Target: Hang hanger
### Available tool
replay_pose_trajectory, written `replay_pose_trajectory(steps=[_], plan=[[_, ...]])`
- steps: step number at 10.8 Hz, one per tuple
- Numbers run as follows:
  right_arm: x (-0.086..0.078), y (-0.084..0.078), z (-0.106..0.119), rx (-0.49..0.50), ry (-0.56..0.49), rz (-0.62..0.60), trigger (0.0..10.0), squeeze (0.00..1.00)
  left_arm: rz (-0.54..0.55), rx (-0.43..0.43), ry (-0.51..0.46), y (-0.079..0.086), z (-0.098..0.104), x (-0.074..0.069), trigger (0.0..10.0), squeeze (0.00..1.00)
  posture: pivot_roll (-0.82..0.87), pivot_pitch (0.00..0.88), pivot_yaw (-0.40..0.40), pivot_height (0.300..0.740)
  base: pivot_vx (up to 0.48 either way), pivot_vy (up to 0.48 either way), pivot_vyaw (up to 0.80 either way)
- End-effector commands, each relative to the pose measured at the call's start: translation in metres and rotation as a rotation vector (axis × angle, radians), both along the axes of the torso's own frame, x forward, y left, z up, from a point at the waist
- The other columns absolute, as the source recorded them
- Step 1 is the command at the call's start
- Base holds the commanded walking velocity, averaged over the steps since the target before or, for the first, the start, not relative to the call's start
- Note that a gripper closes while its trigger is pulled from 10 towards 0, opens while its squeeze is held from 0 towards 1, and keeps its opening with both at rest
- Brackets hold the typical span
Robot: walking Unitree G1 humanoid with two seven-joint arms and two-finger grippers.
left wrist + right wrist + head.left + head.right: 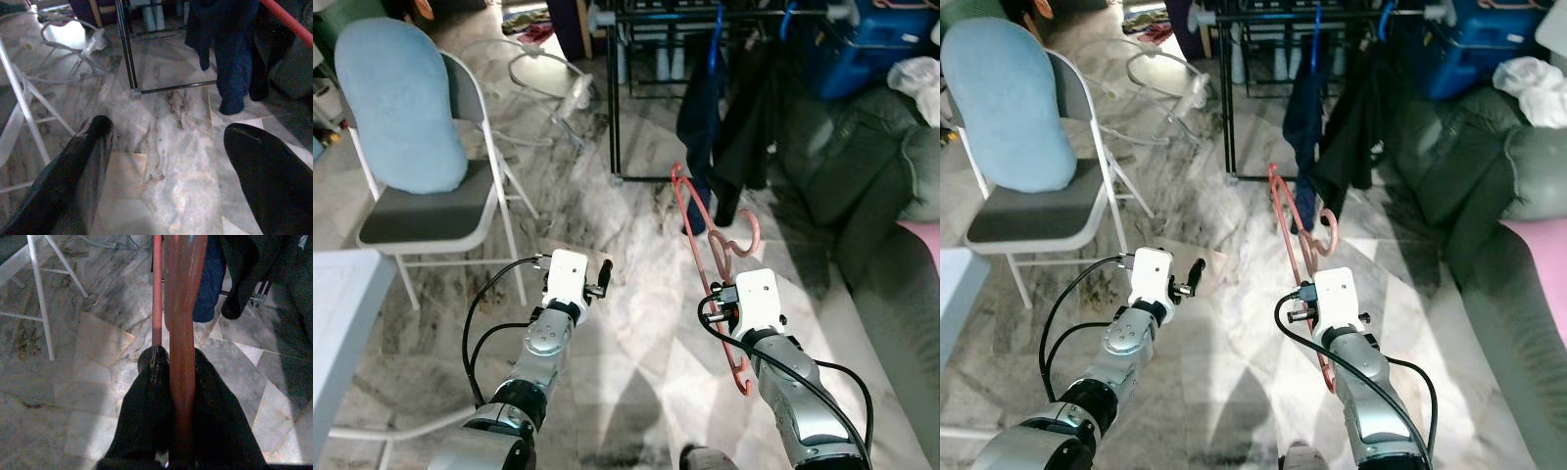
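Across the top of the frame we saw a black clothes rack point(613, 98) on the marble floor point(626, 323), with dark garments point(705, 117) hanging from it on blue hangers, a grey sofa point(881, 196) filling the right side and a folding chair point(421, 211) with a pale blue cushion at upper left.

Lower centre-right, our right gripper point(175, 377) was clenched on the red hanger point(705, 245), its two black fingers pressed to either side of one of the hanger's bars. The hanger stood nearly edge-on to us, tilted, its hook point(744, 240) curling to the right at mid-frame, short of the rack and well below its rail.

At lower centre-left, our left gripper point(168, 147) was spread wide and held nothing, pointing over the floor toward the foot of the rack.

We judged the hanger light, stiff and thin, probably smooth plastic and apt to swivel in a two-finger pinch. A hold low on the frame, as we had it, left the hook free to go over the rail.
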State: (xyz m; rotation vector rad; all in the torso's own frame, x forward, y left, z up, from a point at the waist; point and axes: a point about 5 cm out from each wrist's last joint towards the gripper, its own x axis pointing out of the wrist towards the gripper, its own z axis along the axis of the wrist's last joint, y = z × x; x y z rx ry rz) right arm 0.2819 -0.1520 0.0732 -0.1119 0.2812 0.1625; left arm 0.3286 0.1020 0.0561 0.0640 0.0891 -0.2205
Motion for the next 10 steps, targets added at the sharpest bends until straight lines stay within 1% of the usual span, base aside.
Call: replay_pose_trajectory(steps=[1, 7, 8, 9, 10], plan=[[-0.0008, 0.0021, 0.0037, 0.003, -0.011, 0.005, 10.0, 0.0, 0.005, -0.008, 0.01, 0.0014, 0.0, 0.0008, 10.0, 1.0, -0.3, 0.104, 0.075, 0.74, 0.368, 0.0, 0.0], [-0.0017, 0.0005, 0.0033, 0.001, -0.006, -0.003, 10.0, 0.0, -0.009, -0.001, 0.013, -0.0034, 0.0003, 0.0008, 10.0, 1.0, -0.3, 0.103, 0.073, 0.74, 0.338, 0.0, 0.0], [-0.0024, 0.0013, 0.003, 0.002, -0.004, -0.004, 10.0, 0.0, -0.017, -0.005, 0.014, -0.0039, 0.0002, 0.0006, 10.0, 0.84, -0.31, 0.109, 0.077, 0.74, 0.371, 0.0, 0.0], [-0.003, 0.0016, 0.0022, 0.002, 0.001, 0.0, 10.0, 0.0, -0.026, -0.01, 0.016, -0.0062, 0.0002, 0.0003, 10.0, 0.22, -0.31, 0.109, 0.077, 0.74, 0.379, 0.251, 0.0], [-0.0033, 0.0017, 0.002, 0.002, 0.002, 0.0, 10.0, 0.0, -0.026, -0.01, 0.014, -0.0061, 0.0004, 0.0003, 10.0, 0.01, -0.31, 0.112, 0.079, 0.74, 0.382, 0.251, 0.0]])
